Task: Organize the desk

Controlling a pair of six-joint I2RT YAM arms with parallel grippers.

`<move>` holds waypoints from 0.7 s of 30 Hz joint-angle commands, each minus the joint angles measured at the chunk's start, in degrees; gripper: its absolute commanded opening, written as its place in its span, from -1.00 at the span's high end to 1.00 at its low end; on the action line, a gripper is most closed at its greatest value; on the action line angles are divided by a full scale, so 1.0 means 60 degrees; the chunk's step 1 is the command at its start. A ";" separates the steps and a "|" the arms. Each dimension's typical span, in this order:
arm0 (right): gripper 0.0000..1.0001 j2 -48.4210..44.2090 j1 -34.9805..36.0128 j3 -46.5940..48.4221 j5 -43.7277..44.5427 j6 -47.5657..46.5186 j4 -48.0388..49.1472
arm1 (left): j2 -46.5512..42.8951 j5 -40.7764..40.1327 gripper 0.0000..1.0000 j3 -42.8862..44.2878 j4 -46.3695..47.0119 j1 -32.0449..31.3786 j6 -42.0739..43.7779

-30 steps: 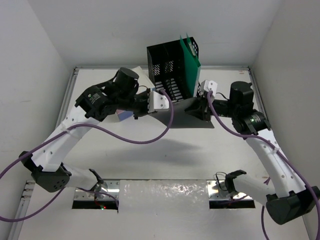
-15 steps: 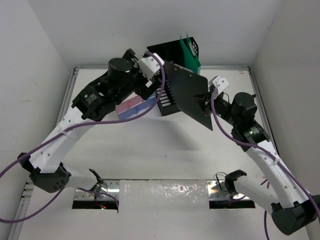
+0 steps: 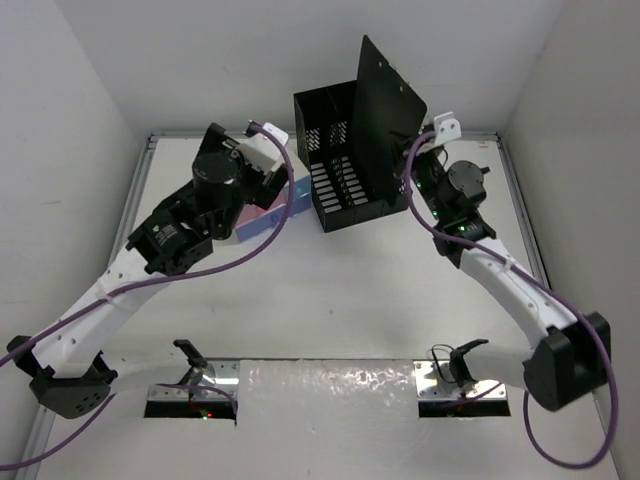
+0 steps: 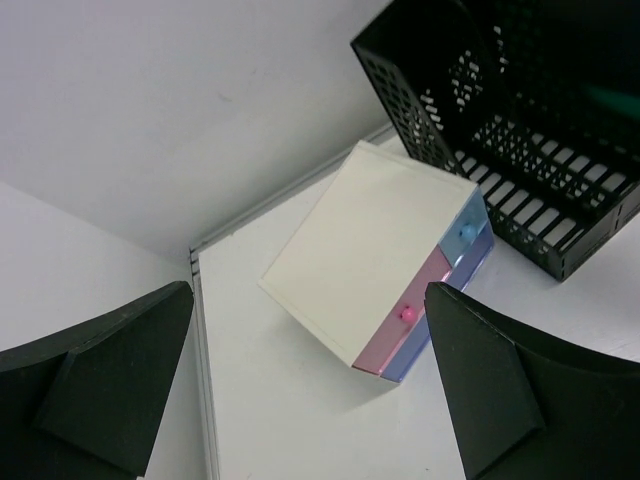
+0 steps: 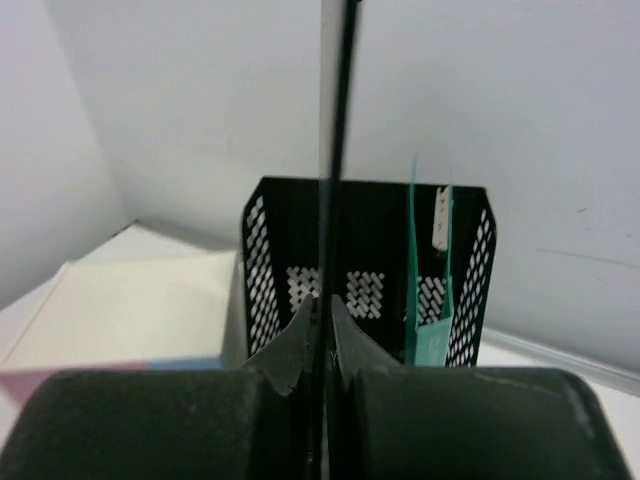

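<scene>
The white desk [image 3: 330, 290] carries a black mesh file rack [image 3: 340, 180] at the back. My right gripper [image 5: 322, 320] is shut on a thin black board [image 5: 335, 150], seen edge-on in the right wrist view. The overhead view shows that board [image 3: 385, 95] standing upright over the rack's right side, with the right gripper [image 3: 408, 178] at its lower edge. My left gripper [image 4: 310, 400] is open with nothing between its fingers, hovering above the desk near a cream-topped box with pink and blue drawers [image 4: 370, 250].
A green folder [image 5: 430, 300] stands in the rack's right slot. The drawer box [image 3: 272, 205] sits just left of the rack, partly under the left arm. White walls close in the desk at the back and both sides. The desk rim [image 4: 205, 350] runs along the left.
The left gripper has opened, left the black board and drawn back left over the drawer box. The right gripper has swung the board from flat to upright above the rack.
</scene>
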 commanded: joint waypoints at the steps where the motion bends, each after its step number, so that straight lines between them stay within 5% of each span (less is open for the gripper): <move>1: 1.00 0.0857 0.0043 0.0796 0.0872 0.0283 0.2838 | -0.0245 -0.0328 -0.99 -0.0796 0.1093 0.0110 -0.0027; 10: 1.00 0.3742 0.0058 0.1720 0.0946 0.0050 0.4889 | -0.1065 -0.0708 -0.99 -0.2556 0.2281 0.0271 0.0309; 21: 1.00 0.5970 0.0072 0.1238 0.0828 -0.0345 0.7323 | -0.1022 -0.0914 -0.99 -0.3056 0.2546 0.0315 0.0705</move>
